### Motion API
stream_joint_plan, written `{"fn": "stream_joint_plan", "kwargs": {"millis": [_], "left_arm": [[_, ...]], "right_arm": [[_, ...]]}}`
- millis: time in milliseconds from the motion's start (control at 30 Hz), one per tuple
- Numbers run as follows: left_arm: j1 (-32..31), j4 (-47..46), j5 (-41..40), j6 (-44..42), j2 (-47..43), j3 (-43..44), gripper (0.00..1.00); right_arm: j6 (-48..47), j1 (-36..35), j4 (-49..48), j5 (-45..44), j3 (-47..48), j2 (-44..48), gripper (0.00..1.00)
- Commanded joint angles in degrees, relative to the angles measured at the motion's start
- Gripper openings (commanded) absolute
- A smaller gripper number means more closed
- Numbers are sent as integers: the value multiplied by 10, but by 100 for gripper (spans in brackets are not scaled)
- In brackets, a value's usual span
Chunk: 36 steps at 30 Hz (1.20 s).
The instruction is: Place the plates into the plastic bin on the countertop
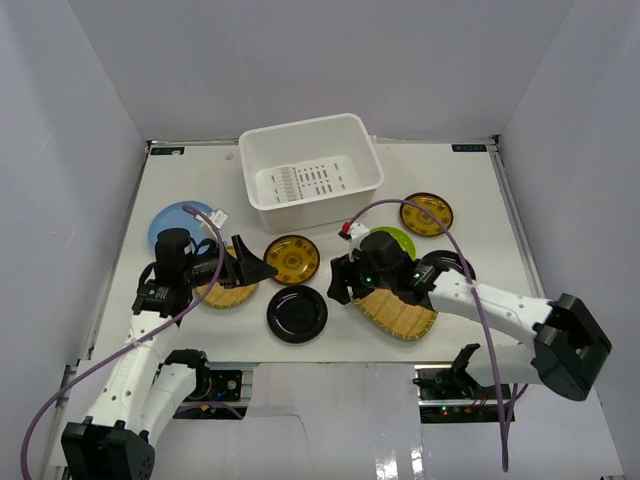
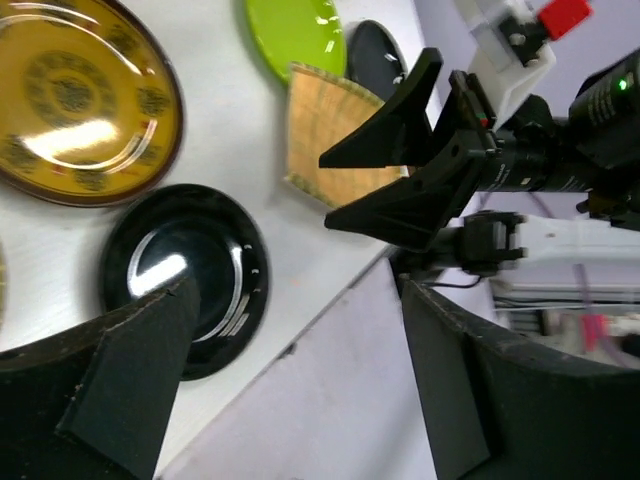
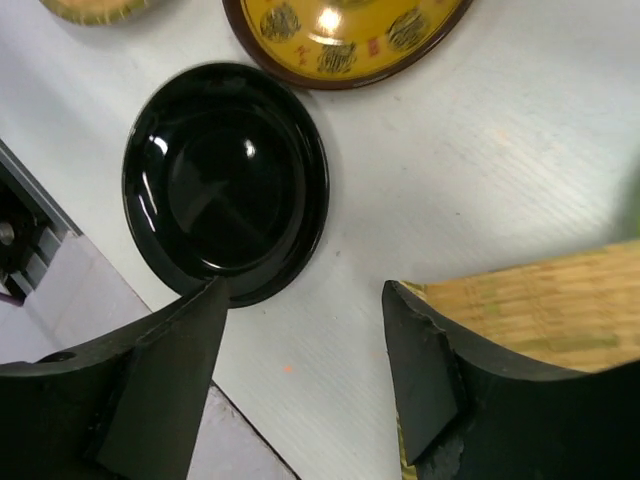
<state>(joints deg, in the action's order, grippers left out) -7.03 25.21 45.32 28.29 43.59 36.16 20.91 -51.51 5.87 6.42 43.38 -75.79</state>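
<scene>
- The right gripper (image 3: 300, 370) hangs low over the table (image 1: 480, 200) with its jaws apart and nothing between them but bare tabletop.
- A woven straw plate (image 3: 540, 300) lies flat against the outer side of its right-hand finger. I cannot tell whether finger and rim touch. The pose suggests the gripper is lining up to pinch that rim, since a flat plate gives no other hold.
- A glossy black plate (image 3: 225, 180) sits just ahead of its other finger, clear of both jaws, so it reads as a neighbour rather than the target.
- The left gripper (image 1: 258, 266) is spread wide and holds nothing. It points sideways towards the right gripper, raised off the table, likely waiting so the two arms do not crowd each other.
- Under the left wrist lies a second woven plate (image 1: 228, 293), and a gold-patterned plate (image 1: 292, 258) sits just in front of its fingertips.
- The white bin (image 1: 330, 205) stands beyond both grippers at the far side of the table, and no plate shows inside it. All the plates in view lie flat on the table.
- Judging by this, loading has not begun, and the next lift must carry a plate forward over the bin's near wall.
</scene>
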Motion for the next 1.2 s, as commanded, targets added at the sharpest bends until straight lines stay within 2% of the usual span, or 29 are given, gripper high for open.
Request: {"fn": "stream_joint_plan", "kwargs": {"millis": [0,67,100,167,233,267,333,367,600,833,1033,1067,1133,1167], "left_arm": [[-18,-80,72,103,3,-22,90],[-52,-111,20,134,6,-30,84],[-95,-119,-2,146,11,-30,83],[-137,-136,-56,185,45,-28,82],[-207,-158,-109,202,69,-24,82],[-232,-165,-167,218,97,-18,83],[-297,-178,-217,234,128,-12,83],[-341,-192,-274,251,162,-6,83],[-499,-284,-478,348,323,33,87],[-544,-328,-547,389,459,78,87],[-549,-344,-575,392,518,98,84],[-548,-345,-586,392,522,100,79],[-548,-352,-591,393,529,99,74],[-549,-354,-594,393,533,99,67]], "right_arm": [[-18,13,63,-102,7,106,68],[2,36,70,-113,-5,145,63],[8,67,72,-114,-9,163,62],[22,98,75,-114,-15,216,61],[23,136,96,-119,-4,256,61],[20,152,105,-133,11,266,61],[17,164,123,-150,23,289,61],[16,177,127,-156,32,296,61],[13,191,123,-127,38,324,60],[7,193,109,-69,16,341,62],[5,192,109,-40,9,356,63],[5,192,108,-37,9,359,63],[4,193,108,-32,9,360,63],[4,192,108,-30,8,360,63]]}}
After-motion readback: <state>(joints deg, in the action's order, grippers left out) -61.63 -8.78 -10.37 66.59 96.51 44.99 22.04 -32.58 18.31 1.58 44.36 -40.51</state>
